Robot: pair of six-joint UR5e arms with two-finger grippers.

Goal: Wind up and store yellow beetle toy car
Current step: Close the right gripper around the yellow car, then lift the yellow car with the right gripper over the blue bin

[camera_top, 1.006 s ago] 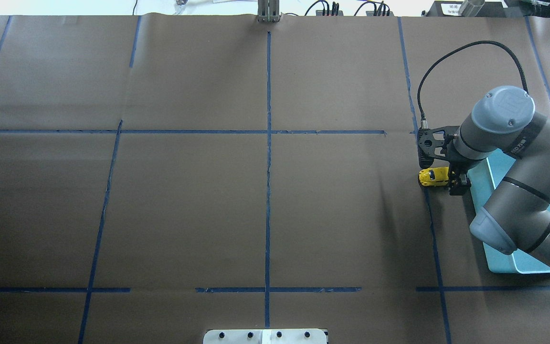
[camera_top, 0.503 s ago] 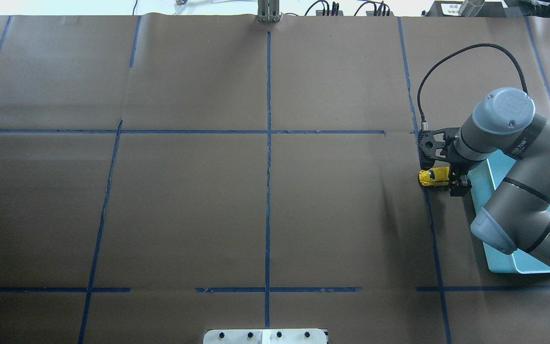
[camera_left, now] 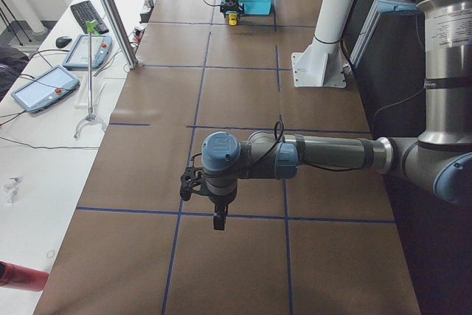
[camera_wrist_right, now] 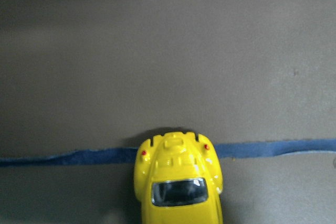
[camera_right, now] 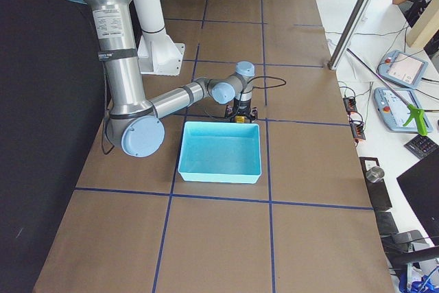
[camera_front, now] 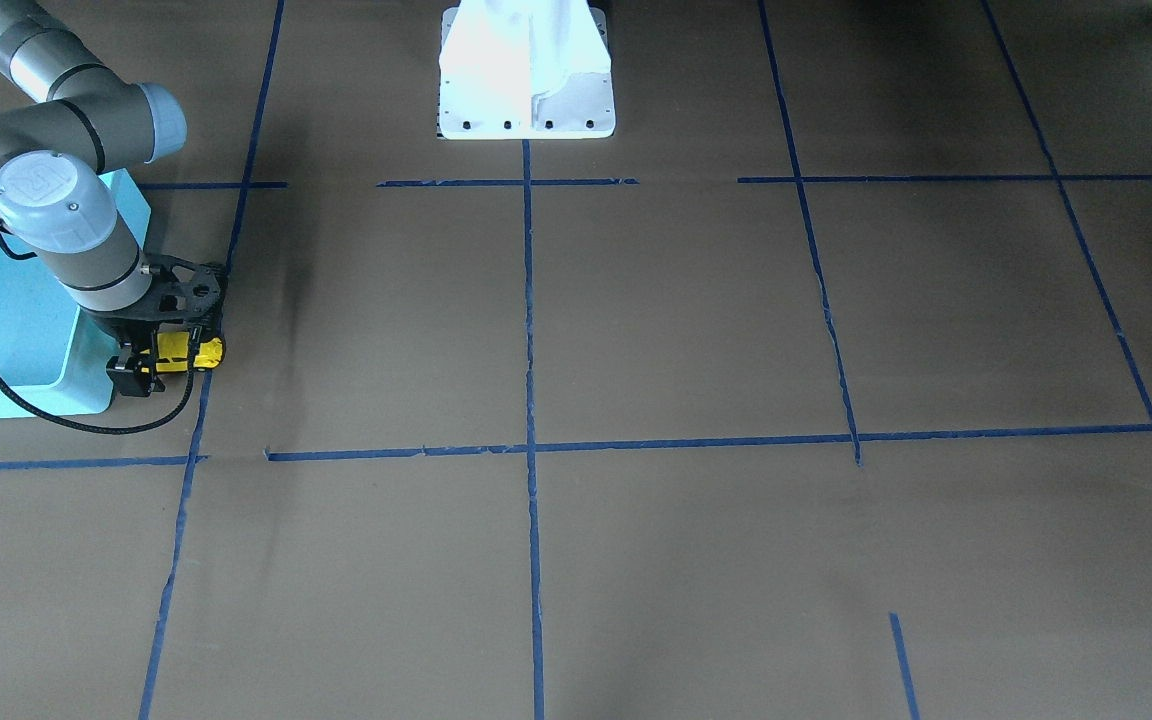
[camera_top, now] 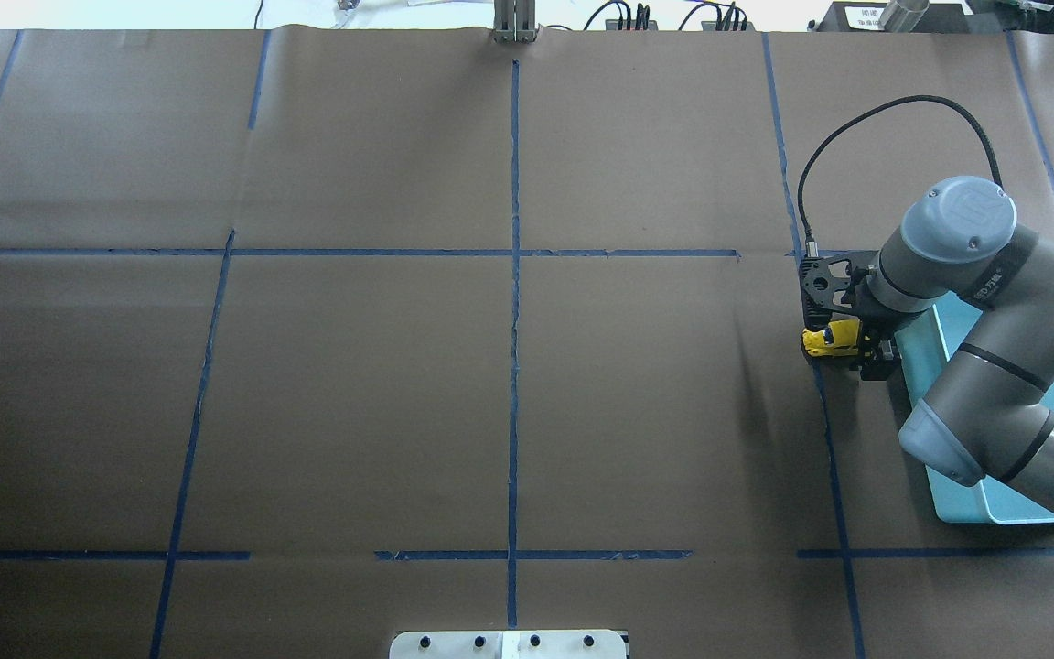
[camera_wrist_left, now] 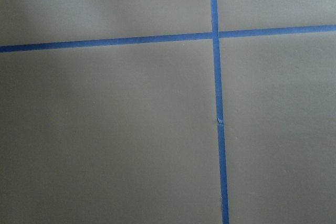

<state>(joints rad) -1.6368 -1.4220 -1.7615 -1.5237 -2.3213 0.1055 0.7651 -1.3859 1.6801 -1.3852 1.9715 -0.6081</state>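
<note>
The yellow beetle toy car (camera_top: 825, 340) stands on the brown paper over a blue tape line, just left of the turquoise bin (camera_top: 957, 505). My right gripper (camera_top: 860, 348) points down over the car's rear, its black fingers open on either side of it. The car also shows in the front-facing view (camera_front: 188, 352) under the gripper (camera_front: 152, 358), and at the bottom middle of the right wrist view (camera_wrist_right: 178, 187), where no fingers show. My left gripper (camera_left: 218, 219) hangs above the paper far from the car. It shows only in the exterior left view, so I cannot tell its state.
The bin (camera_front: 26, 402) lies under the right arm's forearm, and its visible floor (camera_right: 219, 149) holds nothing. The white robot base (camera_front: 526, 70) stands at the table's near middle. Blue tape lines cross the paper. The left wrist view shows only paper and tape.
The right wrist and its camera mount have shifted slightly over the car. The car stays in about the same spot.
</note>
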